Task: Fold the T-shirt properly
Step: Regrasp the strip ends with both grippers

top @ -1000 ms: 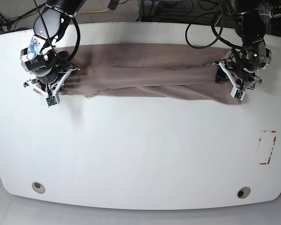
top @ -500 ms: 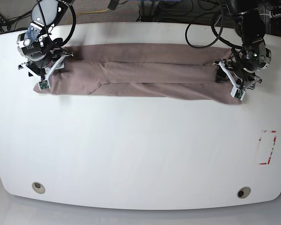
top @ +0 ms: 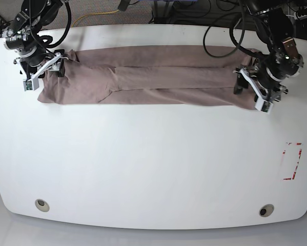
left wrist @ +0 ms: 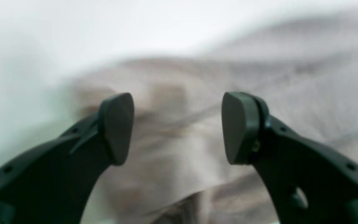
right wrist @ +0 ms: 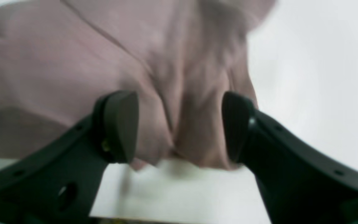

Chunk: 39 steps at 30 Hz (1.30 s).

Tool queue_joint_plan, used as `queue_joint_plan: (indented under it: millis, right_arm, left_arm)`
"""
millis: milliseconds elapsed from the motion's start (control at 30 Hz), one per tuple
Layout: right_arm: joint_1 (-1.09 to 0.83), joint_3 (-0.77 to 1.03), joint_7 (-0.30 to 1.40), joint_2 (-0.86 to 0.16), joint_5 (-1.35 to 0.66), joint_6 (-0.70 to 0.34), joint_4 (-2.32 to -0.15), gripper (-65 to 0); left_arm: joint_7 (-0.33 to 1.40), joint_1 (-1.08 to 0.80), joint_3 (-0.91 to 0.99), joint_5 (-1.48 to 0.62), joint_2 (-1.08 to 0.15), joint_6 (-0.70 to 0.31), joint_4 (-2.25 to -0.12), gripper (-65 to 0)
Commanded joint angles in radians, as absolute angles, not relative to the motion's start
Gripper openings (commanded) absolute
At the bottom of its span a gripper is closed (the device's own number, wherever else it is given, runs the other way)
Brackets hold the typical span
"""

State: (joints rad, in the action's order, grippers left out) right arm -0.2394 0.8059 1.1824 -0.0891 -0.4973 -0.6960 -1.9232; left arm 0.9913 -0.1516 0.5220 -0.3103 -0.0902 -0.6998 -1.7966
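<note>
I am looking at the tabletop [top: 143,169] from the base view and reading it from its left edge across. Near the far left corner my right gripper [top: 44,72] is hovering at the left end of the T-shirt [top: 153,82]; in its wrist view its two dark pads [right wrist: 121,124] are standing wide apart with wrinkled mauve cloth [right wrist: 73,62] lying beyond the gap and nothing pinched between them, so I am calling it still empty but closing. The T-shirt is lying flat along the far edge of the tabletop as a long, narrow band, folded lengthwise with creases running from end to end, its left end spreading a little wider toward me than the middle. Going right, the band is reaching my left gripper [top: 253,89] near the far right corner, which is sitting over the right end of the cloth. In the left wrist view [left wrist: 179,127] its pads [left wrist: 238,127] are also standing wide apart above blurred, pale mauve cloth [left wrist: 291,93], with no fabric caught between them, though the picture is too soft to tell whether the tips are touching the cloth. Farther right, close to the right edge, a small red-and-white marking [top: 291,161] is lying on the bare white surface. Along the near edge two round holes [top: 41,204] are showing, one toward each corner. I am seeing no containers on the tabletop.
</note>
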Motion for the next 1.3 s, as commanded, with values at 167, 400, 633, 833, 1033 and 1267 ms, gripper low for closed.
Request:
queue_joint_plan:
  millis: [167, 400, 633, 833, 1033, 1267]
  right_arm:
    - [-0.24, 0.78, 1.227, -0.124, -0.765, -0.698, -1.828, -27.7]
    - [-0.216, 0.731, 1.23, -0.128, -0.782, -0.698, -1.725, -27.7]
    - [-0.211, 0.688, 1.193, -0.154, -0.782, -0.698, -1.647, -27.7]
    - [-0.22, 0.667, 1.181, -0.156, -0.782, -0.698, -1.643, -27.9]
    - [-0.222, 0.668, 1.181, -0.156, -0.782, -0.698, -1.644, -27.9]
    - [-0.22, 0.668, 1.181, -0.157, -0.779, -0.698, -1.644, -27.9]
  left_arm:
    - [1.224, -0.079, 0.765, -0.536, -0.107, -0.698, -1.814, -11.0]
    - [1.264, -0.056, 0.809, -0.555, -0.177, -0.698, -1.715, -8.2]
    - [1.262, -0.056, 0.803, -0.555, -0.18, -0.698, -1.609, -8.2]
    - [1.262, -0.056, 0.802, -0.553, -0.173, -0.698, -1.573, -8.2]
    - [1.262, -0.056, 0.739, -0.549, -0.176, -0.697, -1.483, -8.3]
    - [1.25, -0.091, 0.648, -0.555, -0.177, -0.698, -1.457, -18.7]
